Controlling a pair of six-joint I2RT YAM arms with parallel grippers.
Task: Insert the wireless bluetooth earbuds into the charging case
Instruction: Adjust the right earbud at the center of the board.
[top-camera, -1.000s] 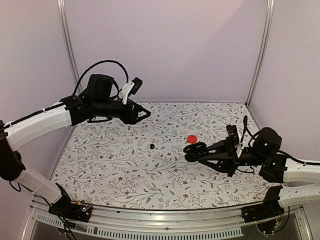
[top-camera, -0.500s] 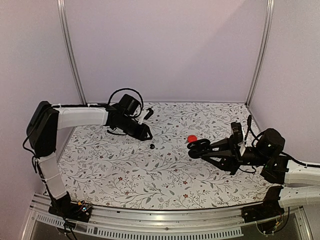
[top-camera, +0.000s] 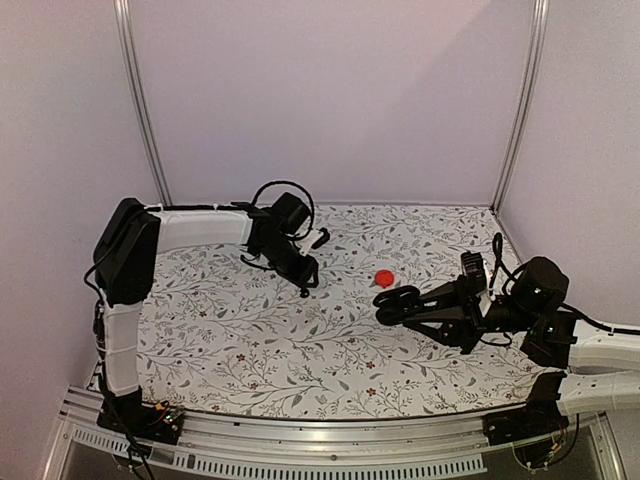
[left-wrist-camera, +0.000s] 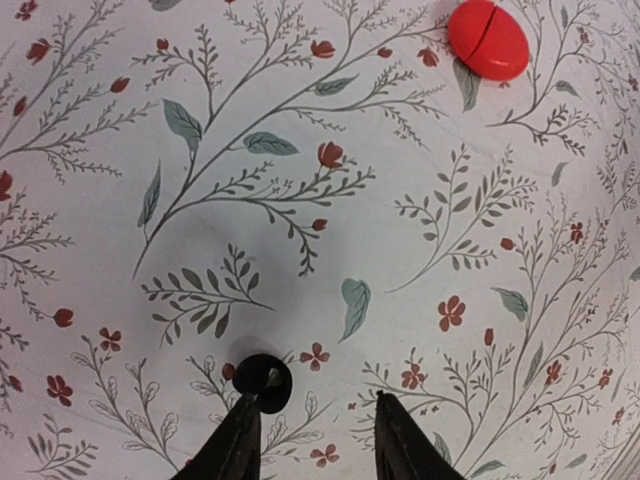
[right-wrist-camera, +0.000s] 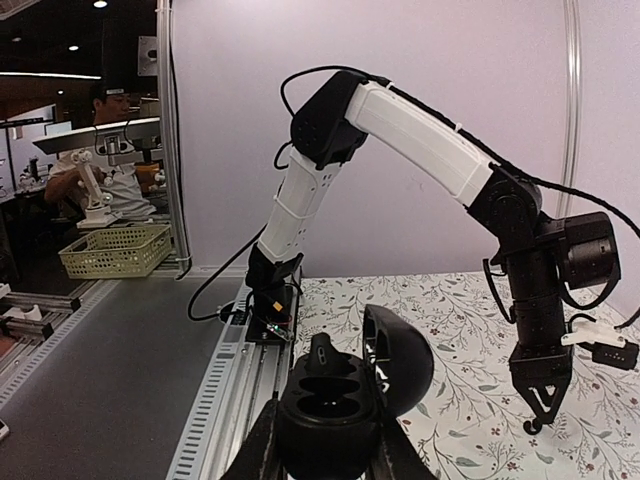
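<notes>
pale lilac walls (top-camera: 330, 100) | floral tablecloth (top-camera: 250, 340) (red blooms, grey leaves) | 2 metal posts (top-camera: 138, 100)

A left jaw tip partly covers the earbud (left-wrist-camera: 262, 375); the lower edge cuts off the charging case (right-wrist-camera: 335, 420).

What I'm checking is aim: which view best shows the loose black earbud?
Left wrist: the tiny black rounded earbud sits at one fingertip of the left pincer. Top external and right wrist barely resolve it.
</notes>
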